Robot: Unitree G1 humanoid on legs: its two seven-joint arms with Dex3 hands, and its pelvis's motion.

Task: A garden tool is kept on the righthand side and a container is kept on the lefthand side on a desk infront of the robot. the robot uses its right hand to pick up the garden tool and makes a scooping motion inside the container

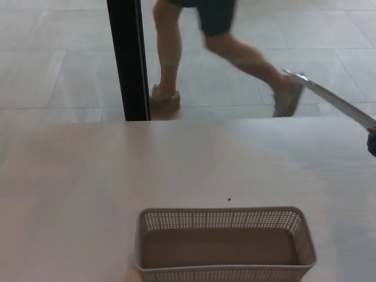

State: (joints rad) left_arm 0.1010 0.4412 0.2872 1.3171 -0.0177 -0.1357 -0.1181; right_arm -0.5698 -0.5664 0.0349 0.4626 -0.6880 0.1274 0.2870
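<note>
A grey perforated container (223, 244) stands at the near edge of the white desk (88, 176), with nothing inside it. The garden tool (329, 97), a shiny metal trowel, is held in the air at the far right, its blade pointing up and left over the desk's far edge. Only a dark sliver of my right hand (372, 143) shows at the right border, shut on the tool's handle. My left hand does not show.
A black vertical post (127, 59) stands behind the desk. A person's legs (217, 53) stride across the tiled floor beyond it. A small dark speck (229, 199) lies on the desk just behind the container.
</note>
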